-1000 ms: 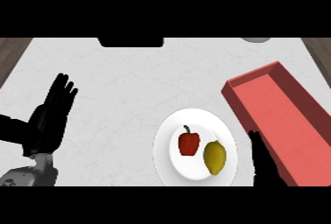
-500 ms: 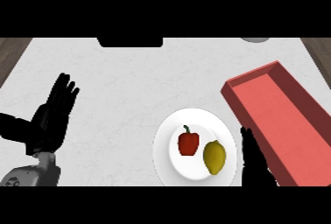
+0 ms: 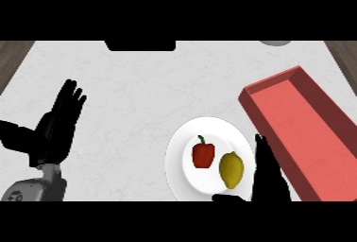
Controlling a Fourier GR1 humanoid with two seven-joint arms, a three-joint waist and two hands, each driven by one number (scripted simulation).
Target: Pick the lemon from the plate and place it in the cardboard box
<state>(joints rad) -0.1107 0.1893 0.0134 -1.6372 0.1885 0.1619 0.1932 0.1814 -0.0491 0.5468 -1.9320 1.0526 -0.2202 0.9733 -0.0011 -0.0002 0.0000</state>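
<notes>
A yellow lemon (image 3: 231,169) lies on the white plate (image 3: 182,160), right of a red bell pepper (image 3: 203,154). My right hand (image 3: 268,175) stands just right of the lemon, over the plate's right rim, fingers straight and pointing away from me, its thumb below the lemon; it does not hold the fruit. The box (image 3: 307,127) is a long red open-topped one, directly right of the plate and of that hand. My left hand (image 3: 55,127) rests open at the left, fingers up.
A dark object (image 3: 140,45) sits at the counter's far edge, and a grey round thing (image 3: 276,42) at the far right. Wooden floor shows past the counter's left corner (image 3: 10,54) and right corner.
My right hand has slid leftward and farther up along the plate's right rim, closer to the lemon. The left hand has barely shifted.
</notes>
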